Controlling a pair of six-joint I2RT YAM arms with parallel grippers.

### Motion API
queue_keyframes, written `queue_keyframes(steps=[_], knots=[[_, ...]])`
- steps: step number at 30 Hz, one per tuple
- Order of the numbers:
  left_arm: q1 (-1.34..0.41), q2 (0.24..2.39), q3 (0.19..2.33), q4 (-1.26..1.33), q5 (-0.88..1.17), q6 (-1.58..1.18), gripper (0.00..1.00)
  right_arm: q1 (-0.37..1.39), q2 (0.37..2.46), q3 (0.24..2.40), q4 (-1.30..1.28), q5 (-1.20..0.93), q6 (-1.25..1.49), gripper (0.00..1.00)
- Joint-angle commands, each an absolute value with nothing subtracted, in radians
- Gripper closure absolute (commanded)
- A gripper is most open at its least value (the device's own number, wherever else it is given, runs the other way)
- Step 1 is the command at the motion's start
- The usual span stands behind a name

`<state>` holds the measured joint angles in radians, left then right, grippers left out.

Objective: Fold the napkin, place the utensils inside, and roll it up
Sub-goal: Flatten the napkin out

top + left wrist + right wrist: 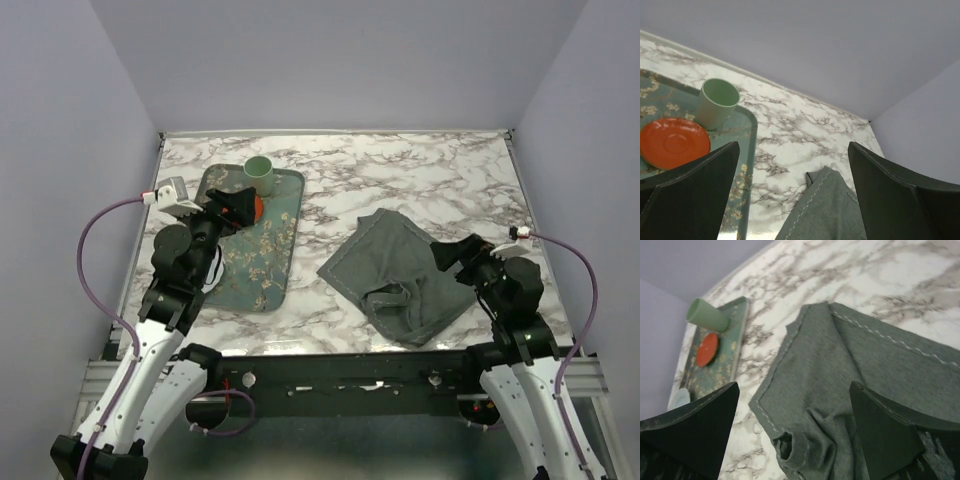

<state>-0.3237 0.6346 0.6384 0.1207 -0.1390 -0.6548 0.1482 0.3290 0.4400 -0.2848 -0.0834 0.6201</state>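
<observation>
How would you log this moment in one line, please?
napkin crumpled, right of tray | utensils not in view | left gripper open over tray | right gripper open over napkin edge | fold not started

There is one dark grey napkin [400, 275], one green floral tray [265, 268] and one marble table [420, 170]. The tray adds one pale green cup [260, 176], one orange saucer [674, 142] and one pale blue piece [679, 398] too hidden to name. Two grippers show: one left gripper [792, 147] and one right gripper [794, 387].
</observation>
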Motion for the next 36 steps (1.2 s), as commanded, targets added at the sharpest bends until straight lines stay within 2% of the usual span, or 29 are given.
queue_keyframes(steps=[1, 3, 5, 8, 10, 14, 16, 21, 29, 33, 36], knots=[[-0.316, 0.702, 0.773, -0.150, -0.169, -0.696, 0.01, 0.141, 0.440, 0.517, -0.523, 0.031, 0.666, 0.00], [-0.311, 0.718, 0.769, -0.094, -0.126, -0.703, 0.01, 0.141, 0.492, 0.554, -0.544, 0.009, 0.650, 0.00], [-0.308, 0.765, 0.772, -0.028, 0.051, -0.648, 0.01, 0.141, 0.518, 0.561, -0.560, 0.005, 0.650, 0.00], [-0.314, 0.894, 0.868, -0.063, 0.205, -0.620, 0.01, 0.140, 0.587, 0.572, -0.569, 0.005, 0.649, 0.00], [-0.333, 0.978, 0.906, -0.107, 0.238, -0.594, 0.01, 0.141, 0.653, 0.595, -0.586, 0.005, 0.647, 0.00], [-0.507, 1.081, 0.960, -0.159, 0.160, -0.520, 0.01, 0.140, 0.787, 0.640, -0.603, 0.024, 0.638, 0.00], [-0.584, 1.136, 0.989, -0.227, 0.053, -0.470, 0.01, 0.140, 0.878, 0.656, -0.603, 0.038, 0.643, 0.00], [-0.803, 1.403, 1.123, -0.397, -0.138, -0.419, 0.02, 0.137, 1.047, 0.706, -0.588, 0.037, 0.643, 0.00], [-0.913, 1.699, 1.245, -0.531, -0.380, -0.437, 0.06, 0.124, 1.115, 0.732, -0.586, 0.106, 0.673, 0.01], [-0.914, 1.784, 1.250, -0.558, -0.394, -0.466, 0.13, 0.094, 1.121, 0.721, -0.598, 0.178, 0.710, 0.01], [-0.914, 1.819, 1.241, -0.543, -0.385, -0.476, 0.14, 0.069, 1.161, 0.727, -0.600, 0.190, 0.735, 0.02]])
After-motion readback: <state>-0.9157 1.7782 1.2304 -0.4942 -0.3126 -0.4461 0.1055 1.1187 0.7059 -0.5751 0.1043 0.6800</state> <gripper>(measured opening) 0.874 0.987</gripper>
